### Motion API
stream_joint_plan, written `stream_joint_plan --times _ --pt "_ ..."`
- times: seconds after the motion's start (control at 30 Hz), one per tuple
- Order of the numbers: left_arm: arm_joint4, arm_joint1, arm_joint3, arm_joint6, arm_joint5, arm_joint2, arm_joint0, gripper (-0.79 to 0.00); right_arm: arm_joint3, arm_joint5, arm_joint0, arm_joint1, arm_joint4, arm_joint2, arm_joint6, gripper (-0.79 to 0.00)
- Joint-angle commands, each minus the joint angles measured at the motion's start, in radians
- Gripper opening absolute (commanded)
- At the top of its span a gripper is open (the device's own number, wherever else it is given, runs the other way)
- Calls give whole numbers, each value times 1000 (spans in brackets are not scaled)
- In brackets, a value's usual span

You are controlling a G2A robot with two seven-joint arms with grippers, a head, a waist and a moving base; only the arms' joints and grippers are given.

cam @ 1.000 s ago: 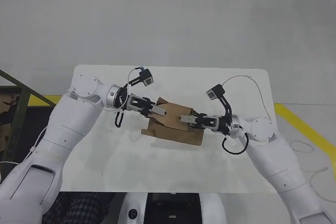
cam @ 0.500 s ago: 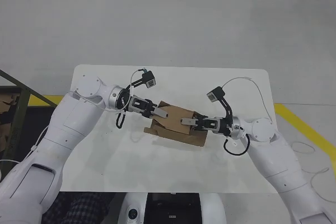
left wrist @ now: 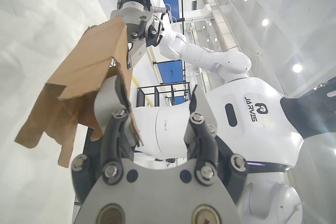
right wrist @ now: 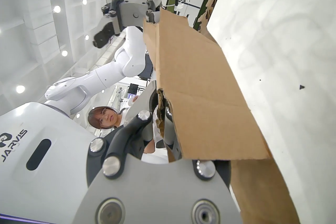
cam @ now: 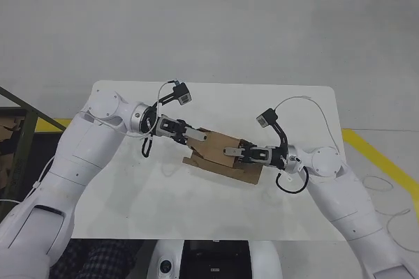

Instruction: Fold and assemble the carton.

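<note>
A brown cardboard carton (cam: pixel 220 162), partly unfolded, is held just above the middle of the white table (cam: pixel 126 202). My right gripper (cam: pixel 230 150) comes in from the right. In the right wrist view the right gripper (right wrist: pixel 157 97) is shut on a torn edge of the carton (right wrist: pixel 197 93). My left gripper (cam: pixel 197 138) is at the carton's far left corner. In the left wrist view the left gripper (left wrist: pixel 155 93) is open. One of its fingers (left wrist: pixel 113 96) lies against a wall of the carton (left wrist: pixel 86 62), and the other stands free.
A green metal frame (cam: pixel 7 104) with cardboard scraps stands off the table's left edge. A yellow floor line (cam: pixel 384 167) runs to the right. The table has bare room in front of and behind the carton.
The carton has shifted slightly to the right and toward the table's front, with both grippers staying nearly in place. The right gripper has closed.
</note>
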Motion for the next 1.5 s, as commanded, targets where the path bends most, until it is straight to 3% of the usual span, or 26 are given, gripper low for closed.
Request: stream_joint_plan --times 0.0,0.7,1.1,1.47 --pt "-5 3 -10 0 2 -7 2 0 2 1 1 0 -4 0 -3 -785" --pt "-60 9 -60 0 6 1 -6 0 -15 23 8 -13 -35 -41 -42 -785" --pt "-42 -24 -48 11 -19 69 -52 0 -22 26 3 -16 -36 -47 -52 -785" --pt "10 -30 -47 51 -35 60 -54 0 -37 26 -14 -11 -25 -21 -48 -785"
